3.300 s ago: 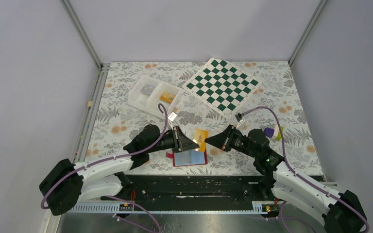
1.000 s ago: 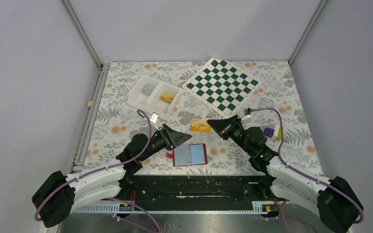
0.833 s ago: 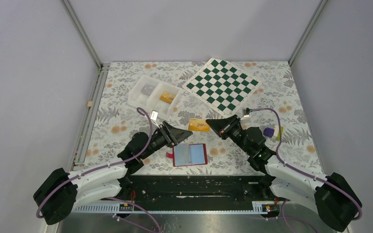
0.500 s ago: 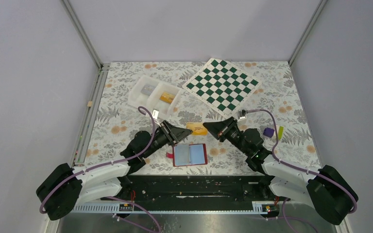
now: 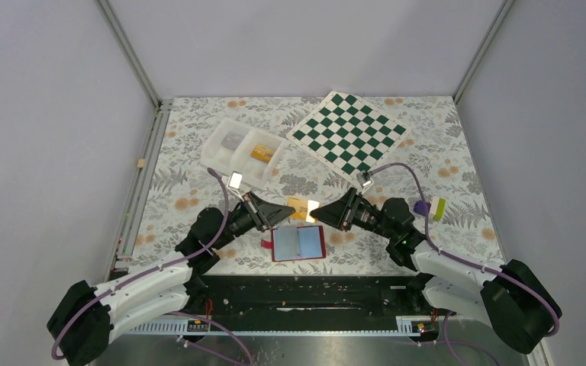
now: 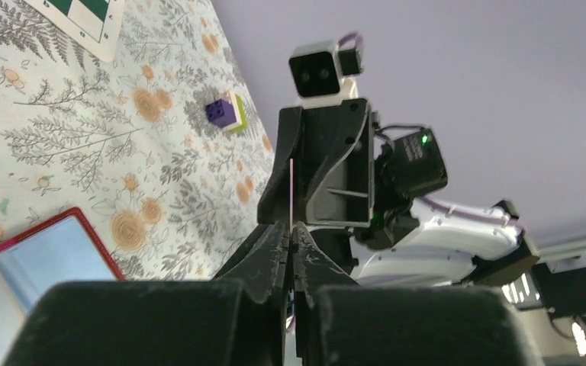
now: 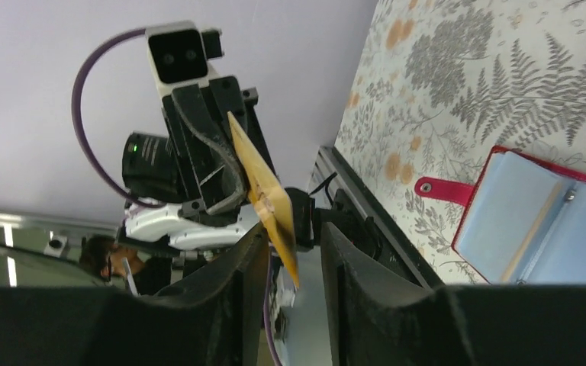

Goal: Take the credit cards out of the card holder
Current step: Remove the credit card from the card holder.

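The orange credit card (image 5: 300, 207) hangs in the air between the 2 arms, above the desk (image 5: 198, 191) and just far of the open red card holder (image 5: 299, 242), which lies flat with its pale blue inside up. The card's long axis runs left to right, from one set of jaws to the other. The left jaws are pressed together on its left end; in the left wrist view the card (image 6: 291, 191) shows edge-on as a thin line rising from between them. The right jaws stand partly open around the right end, with a clear gap beside the card (image 7: 264, 194), so I judge they have let go. 1 second earlier the right jaws alone held the card, farther right, and the left jaws were open and short of it. The coming move likely falls to the right arm, taking the card back as the left jaws open. Whether the holder has more cards I cannot tell.
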Controlling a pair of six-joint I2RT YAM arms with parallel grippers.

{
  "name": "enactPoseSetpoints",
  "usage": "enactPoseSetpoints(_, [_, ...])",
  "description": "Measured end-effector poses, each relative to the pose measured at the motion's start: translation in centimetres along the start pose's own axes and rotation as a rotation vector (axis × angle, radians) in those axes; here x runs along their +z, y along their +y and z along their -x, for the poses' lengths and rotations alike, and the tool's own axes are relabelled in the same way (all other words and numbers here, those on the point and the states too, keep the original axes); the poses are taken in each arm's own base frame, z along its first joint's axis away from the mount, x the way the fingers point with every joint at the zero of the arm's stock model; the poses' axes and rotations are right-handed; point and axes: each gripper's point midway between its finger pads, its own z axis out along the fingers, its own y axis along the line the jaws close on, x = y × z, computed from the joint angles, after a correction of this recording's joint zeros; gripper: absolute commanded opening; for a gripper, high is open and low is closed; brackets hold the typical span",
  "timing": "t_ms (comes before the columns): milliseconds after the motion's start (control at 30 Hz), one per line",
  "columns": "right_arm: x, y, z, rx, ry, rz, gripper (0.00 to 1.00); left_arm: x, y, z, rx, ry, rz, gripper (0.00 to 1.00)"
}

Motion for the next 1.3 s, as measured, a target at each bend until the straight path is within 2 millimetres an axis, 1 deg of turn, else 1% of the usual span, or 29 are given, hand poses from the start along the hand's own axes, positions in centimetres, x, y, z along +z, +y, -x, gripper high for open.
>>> enactPoseSetpoints(100, [0.0,0.9,-1.1,-0.044,0.097,0.031,0.41,-1.0,0.0,-0.6,0.034,0.057,-0.002,0.0])
enactPoseSetpoints(133, [0.0,1.2,-1.3,-0.059,0.121,0.044,0.39,-1.3,0.1,-1.0,0.044,0.082,0.003,0.0])
enactPoseSetpoints(200, [-0.2,1.7,-1.9,-0.087,0.168,0.07,0.34,-1.9,0.4,-1.7,0.062,0.132,0.018,0.0])
enactPoseSetpoints(267, [-0.5,1.8,-2.5,-0.107,0.205,0.085,0.31,-2.2,0.4,-2.0,0.084,0.177,0.049,0.0])
enactPoseSetpoints(433, [-1.0,1.6,-3.3,-0.13,0.265,0.084,0.3,-2.7,-0.8,-2.3,0.141,0.251,0.051,0.0])
enactPoseSetpoints(500, [-1.1,1.8,-3.5,-0.14,0.284,0.094,0.24,-2.9,-0.7,-2.5,0.145,0.272,0.052,0.0])
enactPoseSetpoints(533, [-1.2,1.9,-3.7,-0.145,0.295,0.1,0.2,-3.0,-0.5,-2.7,0.142,0.282,0.056,0.0])
enactPoseSetpoints(600, [-1.4,1.9,-3.8,-0.153,0.303,0.1,0.06,-3.0,-0.3,-2.9,0.136,0.297,0.059,0.0])
enactPoseSetpoints(633, [-1.5,2.0,-3.9,-0.156,0.306,0.099,0.01,-3.0,-0.3,-3.1,0.133,0.305,0.06,0.02])
enactPoseSetpoints(667, [-1.6,2.0,-3.9,-0.16,0.307,0.098,0.0,-2.9,-0.3,-3.1,0.129,0.31,0.058,0.11])
enactPoseSetpoints(700, [-1.7,2.1,-3.9,-0.163,0.305,0.098,0.0,-2.9,-0.3,-3.2,0.126,0.314,0.054,0.22])
enactPoseSetpoints(733, [-1.8,2.1,-3.9,-0.163,0.301,0.096,0.0,-2.9,-0.4,-3.2,0.125,0.315,0.051,0.35])
enactPoseSetpoints(767, [-1.8,2.3,-3.8,-0.165,0.296,0.101,0.0,-2.8,-0.4,-3.1,0.121,0.312,0.051,0.43])
enactPoseSetpoints(800, [-1.8,2.6,-3.7,-0.167,0.286,0.107,0.0,-2.8,-0.3,-3.0,0.113,0.308,0.055,0.48])
enactPoseSetpoints(833, [-1.8,2.9,-3.4,-0.168,0.269,0.113,0.0,-2.8,-0.2,-3.0,0.104,0.306,0.06,0.51])
enactPoseSetpoints(933, [-1.7,3.6,-2.4,-0.157,0.194,0.132,0.0,-2.6,0.1,-2.5,0.064,0.261,0.066,0.56])
enactPoseSetpoints(1000, [-1.6,3.4,-1.7,-0.128,0.137,0.125,0.0,-2.4,0.6,-2.2,0.031,0.213,0.059,0.57])
enactPoseSetpoints(1133, [-1.1,2.3,-0.5,-0.062,0.053,0.084,0.0,-2.1,2.0,-1.9,-0.036,0.139,0.058,0.54])
enactPoseSetpoints(1300, [-0.8,1.3,0.6,-0.008,-0.017,0.054,0.0,-0.7,1.7,-1.5,-0.056,0.098,0.035,0.49])
